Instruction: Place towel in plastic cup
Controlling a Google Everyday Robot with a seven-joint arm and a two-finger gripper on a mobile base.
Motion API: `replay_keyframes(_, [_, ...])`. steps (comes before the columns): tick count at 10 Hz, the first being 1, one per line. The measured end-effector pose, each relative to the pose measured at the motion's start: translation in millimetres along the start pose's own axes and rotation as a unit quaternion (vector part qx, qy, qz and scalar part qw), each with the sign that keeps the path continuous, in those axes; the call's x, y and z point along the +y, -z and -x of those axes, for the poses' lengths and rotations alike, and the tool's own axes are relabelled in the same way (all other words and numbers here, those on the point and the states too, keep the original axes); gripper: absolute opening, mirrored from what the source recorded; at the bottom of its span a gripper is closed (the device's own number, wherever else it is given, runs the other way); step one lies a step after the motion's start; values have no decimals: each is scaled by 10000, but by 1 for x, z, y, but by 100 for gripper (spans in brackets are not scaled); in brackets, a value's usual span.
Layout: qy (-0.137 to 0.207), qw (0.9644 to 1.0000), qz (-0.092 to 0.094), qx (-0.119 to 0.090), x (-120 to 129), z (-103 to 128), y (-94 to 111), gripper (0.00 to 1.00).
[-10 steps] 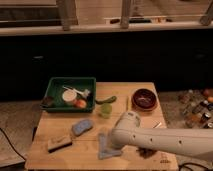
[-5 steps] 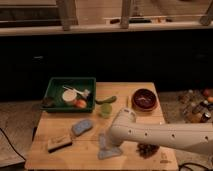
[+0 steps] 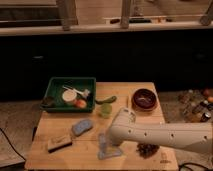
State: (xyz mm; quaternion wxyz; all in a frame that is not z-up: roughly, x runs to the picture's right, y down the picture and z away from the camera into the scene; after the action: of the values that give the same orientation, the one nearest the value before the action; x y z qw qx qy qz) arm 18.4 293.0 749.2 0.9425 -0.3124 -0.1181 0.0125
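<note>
The towel [image 3: 107, 148], a flat pale blue-grey cloth, lies on the wooden table [image 3: 50, 130] near its front edge. The plastic cup [image 3: 105, 111], a small yellow-green tumbler, stands upright at the table's middle, behind the towel. My white arm [image 3: 165, 135] reaches in from the right. My gripper [image 3: 112, 142] points down at the arm's left end, right over the towel's upper right part. I cannot tell whether it touches the cloth.
A green tray [image 3: 54, 89] holding a white dish [image 3: 70, 95] and small items sits back left. A dark red bowl [image 3: 144, 98] is back right. A blue sponge pad [image 3: 82, 127] and a brown block [image 3: 59, 143] lie left of the towel. A dark clump [image 3: 147, 149] lies under the arm.
The arm has barely moved. The gripper stays over the towel. The towel and cup have not moved.
</note>
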Motion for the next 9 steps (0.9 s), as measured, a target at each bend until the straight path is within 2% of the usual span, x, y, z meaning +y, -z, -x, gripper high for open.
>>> replay_keyframes(5, [-181,9994,-277,-124,2,-4,-13,80])
replay_keyframes(7, [-231,9992,-265,-208,5,-6,-23,80])
replay_keyframes(9, [-250,9991,-222,-255,6,-9,-31,71])
